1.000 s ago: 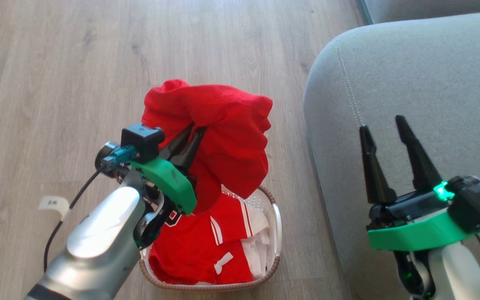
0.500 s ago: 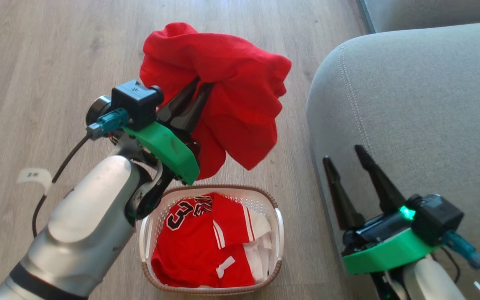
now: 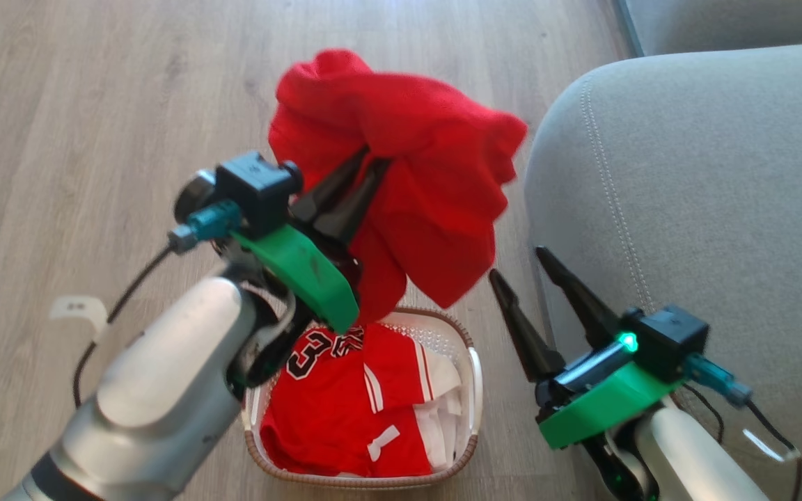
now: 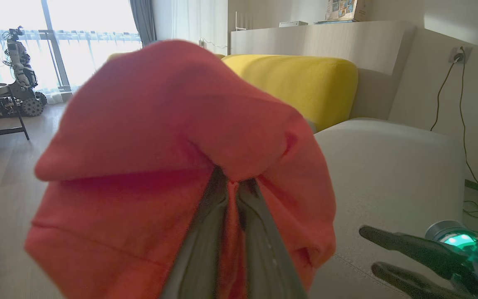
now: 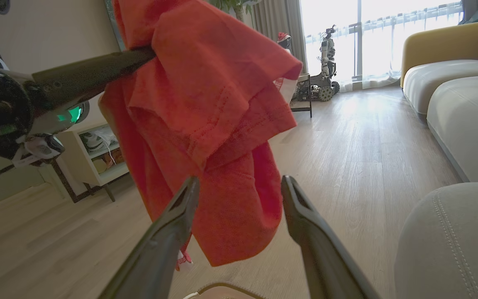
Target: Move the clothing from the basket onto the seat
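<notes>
Head view: left gripper (image 3: pixel 372 158) pinches the plain red garment (image 3: pixel 436 181), held clear above the basket (image 3: pixel 474 376) and beside the seat (image 3: pixel 707 174) — not yet deposited. The right gripper (image 3: pixel 518 263) is spread, empty. The jersey (image 3: pixel 345 410) lies in the basket — neither piece is on the seat.

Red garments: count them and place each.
2. The plain red garment hangs from the shut left gripper above the basket; the numbered jersey lies in it. Others may hide underneath.
</notes>
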You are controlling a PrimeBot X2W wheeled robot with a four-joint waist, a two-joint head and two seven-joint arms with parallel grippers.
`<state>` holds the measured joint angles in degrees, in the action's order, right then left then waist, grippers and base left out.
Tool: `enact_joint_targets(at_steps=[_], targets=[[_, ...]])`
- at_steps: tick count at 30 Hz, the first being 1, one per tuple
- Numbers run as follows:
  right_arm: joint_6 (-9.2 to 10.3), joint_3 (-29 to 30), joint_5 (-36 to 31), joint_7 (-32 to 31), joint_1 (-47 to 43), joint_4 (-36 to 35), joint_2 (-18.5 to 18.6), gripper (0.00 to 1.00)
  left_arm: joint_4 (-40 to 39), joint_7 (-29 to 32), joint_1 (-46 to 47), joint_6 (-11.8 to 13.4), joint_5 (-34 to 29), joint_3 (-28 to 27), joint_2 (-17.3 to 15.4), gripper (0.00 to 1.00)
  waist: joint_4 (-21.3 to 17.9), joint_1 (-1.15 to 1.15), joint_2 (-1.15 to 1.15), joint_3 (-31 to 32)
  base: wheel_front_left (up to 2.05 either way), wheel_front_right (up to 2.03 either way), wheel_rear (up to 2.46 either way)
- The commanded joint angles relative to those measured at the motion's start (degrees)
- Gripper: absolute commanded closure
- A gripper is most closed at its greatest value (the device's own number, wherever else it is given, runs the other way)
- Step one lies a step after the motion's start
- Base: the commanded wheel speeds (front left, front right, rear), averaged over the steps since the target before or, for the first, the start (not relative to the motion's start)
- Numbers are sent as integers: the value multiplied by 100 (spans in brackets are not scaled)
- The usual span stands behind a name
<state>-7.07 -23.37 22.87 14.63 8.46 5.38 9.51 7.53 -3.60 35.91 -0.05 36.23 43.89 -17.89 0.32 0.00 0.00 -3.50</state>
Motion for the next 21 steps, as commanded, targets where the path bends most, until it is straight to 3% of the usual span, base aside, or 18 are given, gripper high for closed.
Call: enact_joint_targets(at_steps=[1, 12, 21], targets=[[-42, -210, 82, 37, 293, -61, 93, 0, -228, -20, 166, -15, 33, -197, -110, 100, 40, 0, 0, 9, 0, 0, 0], [-42, -1000, 1116, 37, 1152, 960, 397, 0, -401, -3, 69, -143, 45, 102, 47, 100, 428, 0, 0, 93, 0, 0, 0], [-42, -1693, 2006, 37, 1654, 1089, 511, 0, -428, 29, 45, -228, 59, 293, 138, 100, 669, 0, 0, 157, 0, 0, 0]])
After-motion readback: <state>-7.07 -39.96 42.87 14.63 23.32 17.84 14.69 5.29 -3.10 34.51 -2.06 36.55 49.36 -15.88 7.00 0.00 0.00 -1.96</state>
